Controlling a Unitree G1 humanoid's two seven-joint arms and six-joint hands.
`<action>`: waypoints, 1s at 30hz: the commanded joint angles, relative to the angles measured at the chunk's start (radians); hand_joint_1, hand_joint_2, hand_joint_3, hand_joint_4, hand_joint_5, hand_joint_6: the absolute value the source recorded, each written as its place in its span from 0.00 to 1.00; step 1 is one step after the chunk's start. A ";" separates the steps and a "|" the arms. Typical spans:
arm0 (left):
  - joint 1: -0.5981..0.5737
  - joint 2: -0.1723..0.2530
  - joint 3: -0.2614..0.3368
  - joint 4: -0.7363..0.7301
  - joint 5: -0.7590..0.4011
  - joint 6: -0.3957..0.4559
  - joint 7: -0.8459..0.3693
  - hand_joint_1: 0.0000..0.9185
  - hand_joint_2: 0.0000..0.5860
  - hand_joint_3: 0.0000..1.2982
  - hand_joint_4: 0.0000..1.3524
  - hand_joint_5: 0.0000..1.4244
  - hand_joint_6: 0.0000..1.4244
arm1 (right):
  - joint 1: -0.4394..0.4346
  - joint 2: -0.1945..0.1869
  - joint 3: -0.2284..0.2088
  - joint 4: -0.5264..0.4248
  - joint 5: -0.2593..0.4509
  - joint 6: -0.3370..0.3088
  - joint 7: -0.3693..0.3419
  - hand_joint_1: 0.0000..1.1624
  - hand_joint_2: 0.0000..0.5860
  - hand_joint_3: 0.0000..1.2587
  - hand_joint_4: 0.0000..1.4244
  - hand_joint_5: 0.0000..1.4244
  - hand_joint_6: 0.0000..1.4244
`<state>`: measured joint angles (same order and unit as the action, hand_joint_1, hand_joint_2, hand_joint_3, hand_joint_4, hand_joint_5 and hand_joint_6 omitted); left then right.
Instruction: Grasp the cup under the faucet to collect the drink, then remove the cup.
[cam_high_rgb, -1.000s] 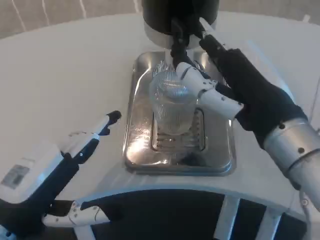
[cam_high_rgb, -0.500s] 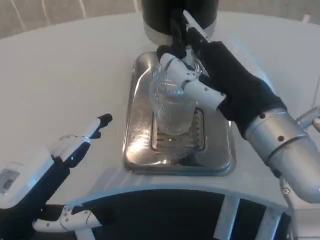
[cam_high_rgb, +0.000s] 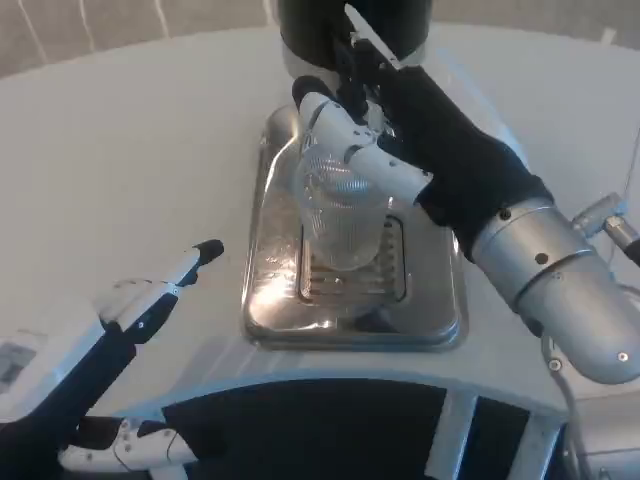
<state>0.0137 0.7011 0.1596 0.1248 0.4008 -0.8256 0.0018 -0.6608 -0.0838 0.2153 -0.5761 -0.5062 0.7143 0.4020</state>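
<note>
Table: we see a white round table (cam_high_rgb: 120, 150).
Tray: a shiny steel drip tray (cam_high_rgb: 270, 310) lies near its front edge.
Right hand (cam_high_rgb: 400, 130): fingers spread well above the clear ribbed plastic cup (cam_high_rgb: 340, 215), at the tray's centre, under the black faucet (cam_high_rgb: 352, 60).
Left hand (cam_high_rgb: 120, 330): we see its fingers extended, holding nothing, by the front edge.

I see the cup (cam_high_rgb: 340, 215) standing on the grate (cam_high_rgb: 352, 272) in the middle of the drip tray (cam_high_rgb: 262, 290), which sits on the table (cam_high_rgb: 130, 150). My right hand (cam_high_rgb: 400, 130) reaches in from the right; its fingers (cam_high_rgb: 345, 150) are well above the cup. The faucet (cam_high_rgb: 352, 70) hangs just behind those fingers, and the dispenser (cam_high_rgb: 350, 25) stands behind that at the tray's far end. My left hand (cam_high_rgb: 110, 330) is well apart to the left, near the table's front edge, with its fingers (cam_high_rgb: 190, 262) pointing toward the tray's left wall, not touching it.
</note>
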 joint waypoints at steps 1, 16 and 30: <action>0.004 0.018 0.003 -0.001 -0.003 -0.006 -0.022 0.05 0.11 0.04 0.04 0.11 0.16 | -0.022 -0.013 0.026 0.029 0.029 0.008 0.007 0.22 0.87 0.00 0.00 0.00 0.00; -0.039 0.020 -0.016 0.054 -0.002 -0.009 -0.033 0.05 0.11 0.05 0.04 0.11 0.16 | -0.072 -0.105 0.096 0.050 0.030 -0.002 0.040 0.22 0.86 0.00 0.00 0.00 0.00; -0.062 0.016 -0.029 0.089 0.003 -0.010 -0.036 0.05 0.11 0.05 0.04 0.11 0.16 | -0.101 -0.215 0.223 0.054 -0.060 -0.067 0.092 0.20 0.85 0.00 0.00 0.00 0.00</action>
<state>-0.0490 0.7026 0.1383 0.1980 0.4009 -0.8259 -0.0231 -0.7575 -0.2904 0.3789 -0.5366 -0.5691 0.6880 0.4402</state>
